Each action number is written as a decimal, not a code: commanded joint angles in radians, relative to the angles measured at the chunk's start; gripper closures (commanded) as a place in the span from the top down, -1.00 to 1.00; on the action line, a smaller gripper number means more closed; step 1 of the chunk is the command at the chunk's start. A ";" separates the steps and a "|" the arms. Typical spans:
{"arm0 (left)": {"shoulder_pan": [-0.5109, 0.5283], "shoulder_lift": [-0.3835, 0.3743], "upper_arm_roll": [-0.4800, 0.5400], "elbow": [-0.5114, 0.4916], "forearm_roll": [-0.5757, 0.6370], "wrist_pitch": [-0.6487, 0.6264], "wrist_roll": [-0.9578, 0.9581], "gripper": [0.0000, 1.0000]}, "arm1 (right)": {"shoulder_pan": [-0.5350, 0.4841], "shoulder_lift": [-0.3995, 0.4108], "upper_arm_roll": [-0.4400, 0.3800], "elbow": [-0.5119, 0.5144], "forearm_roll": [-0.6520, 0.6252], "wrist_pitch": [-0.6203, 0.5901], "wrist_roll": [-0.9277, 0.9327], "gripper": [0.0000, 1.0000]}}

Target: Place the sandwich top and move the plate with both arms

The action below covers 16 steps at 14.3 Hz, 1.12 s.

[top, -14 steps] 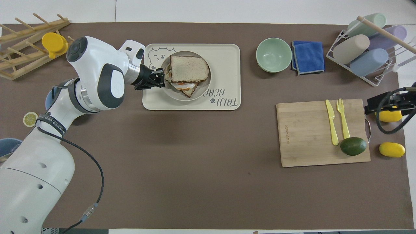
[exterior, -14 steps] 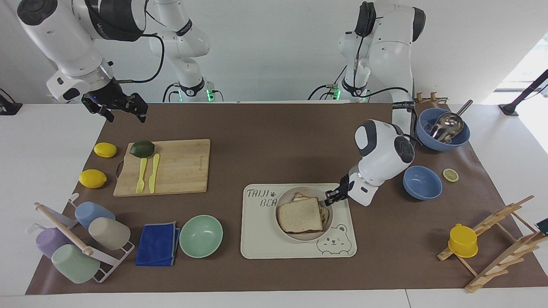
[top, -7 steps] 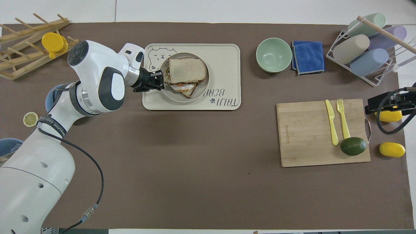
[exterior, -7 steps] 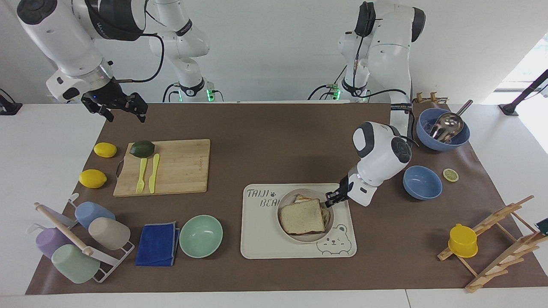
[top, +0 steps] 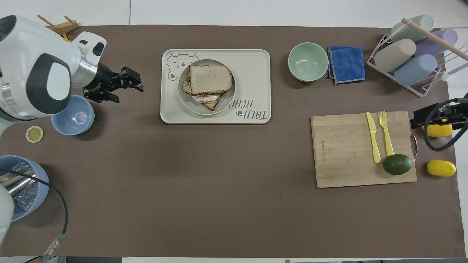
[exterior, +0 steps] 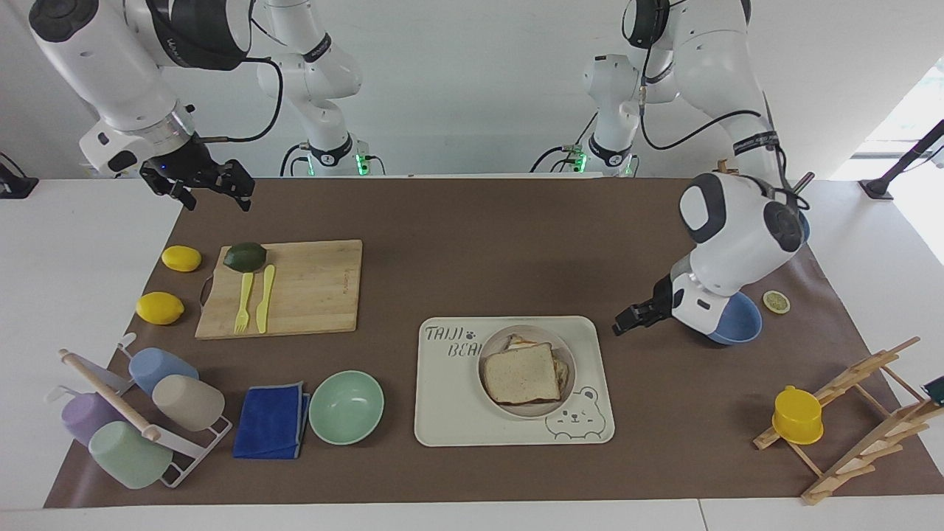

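The sandwich top (exterior: 520,372) is a square wholemeal slice lying on the stacked sandwich in the round beige plate (exterior: 531,410). The plate stands on the cream bear tray (exterior: 450,413). In the overhead view the slice (top: 211,78) covers most of the fried-egg toast, and the plate (top: 226,98) sits in the tray (top: 252,65). My left gripper (exterior: 623,324) is open and empty, raised over the brown mat between the tray and a small blue bowl; it also shows in the overhead view (top: 129,87). My right gripper (exterior: 214,188) is open and waits, raised over the mat's corner.
A mint-green bowl (exterior: 346,405) and a blue cloth (exterior: 271,420) lie beside the tray. A cutting board (exterior: 310,287) holds a fork, a knife and an avocado. The small blue bowl (top: 73,117) sits under my left arm. A wooden rack holds a yellow cup (exterior: 796,417).
My left gripper has come off the plate's rim and drawn back and up toward the left arm's end. The plate shifted slightly beforehand. The right arm has not moved.
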 commanded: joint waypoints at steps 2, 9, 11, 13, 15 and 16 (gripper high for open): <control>0.039 -0.137 0.000 -0.026 0.123 -0.153 0.092 1.00 | -0.007 -0.009 0.003 -0.001 0.021 0.004 -0.020 1.00; 0.077 -0.382 -0.002 -0.083 0.241 -0.397 0.281 1.00 | -0.006 -0.009 0.003 -0.001 0.025 0.004 -0.022 1.00; 0.079 -0.410 0.000 -0.074 0.243 -0.431 0.301 1.00 | -0.007 -0.009 0.003 -0.001 0.027 0.004 -0.022 1.00; 0.070 -0.380 0.000 -0.031 0.250 -0.422 0.292 1.00 | -0.006 -0.009 0.003 -0.001 0.027 0.004 -0.022 1.00; 0.071 -0.350 0.000 -0.005 0.249 -0.422 0.290 1.00 | -0.007 -0.009 0.003 -0.001 0.027 0.004 -0.022 1.00; 0.076 -0.347 -0.005 -0.005 0.250 -0.411 0.290 1.00 | -0.007 -0.009 0.003 -0.001 0.027 0.004 -0.022 1.00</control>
